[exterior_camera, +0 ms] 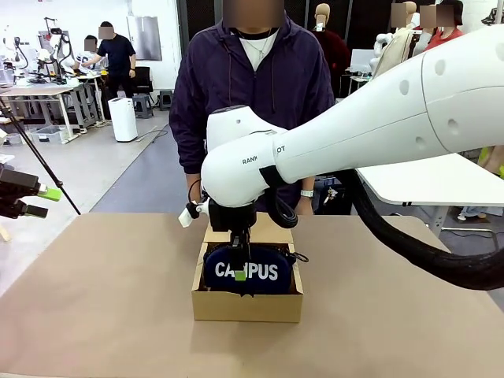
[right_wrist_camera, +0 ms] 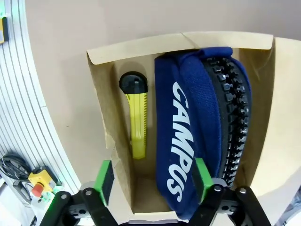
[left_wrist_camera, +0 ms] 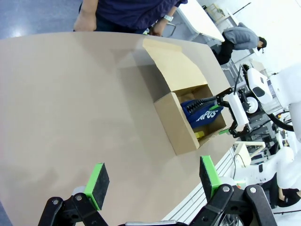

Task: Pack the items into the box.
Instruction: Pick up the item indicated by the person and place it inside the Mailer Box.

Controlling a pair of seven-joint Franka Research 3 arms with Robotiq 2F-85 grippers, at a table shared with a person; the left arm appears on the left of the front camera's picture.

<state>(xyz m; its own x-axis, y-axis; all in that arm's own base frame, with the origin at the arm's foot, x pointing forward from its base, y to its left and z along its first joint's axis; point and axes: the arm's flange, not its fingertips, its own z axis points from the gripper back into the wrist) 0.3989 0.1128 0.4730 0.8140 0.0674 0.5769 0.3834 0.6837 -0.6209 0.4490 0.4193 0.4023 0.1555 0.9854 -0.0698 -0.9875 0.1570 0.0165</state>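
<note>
my R hand open over CAMPUS pouch in carton | utility knife beside pouch | my L hand open, empty

White capitals "CAMPUS" run across the navy fabric zip pouch, directly under the right gripper. In the right wrist view the word runs lengthwise between that gripper's green pads. On the white arm casing just above the gripper, black letters read "RANK" and "OT"; the rest is hidden.
</note>
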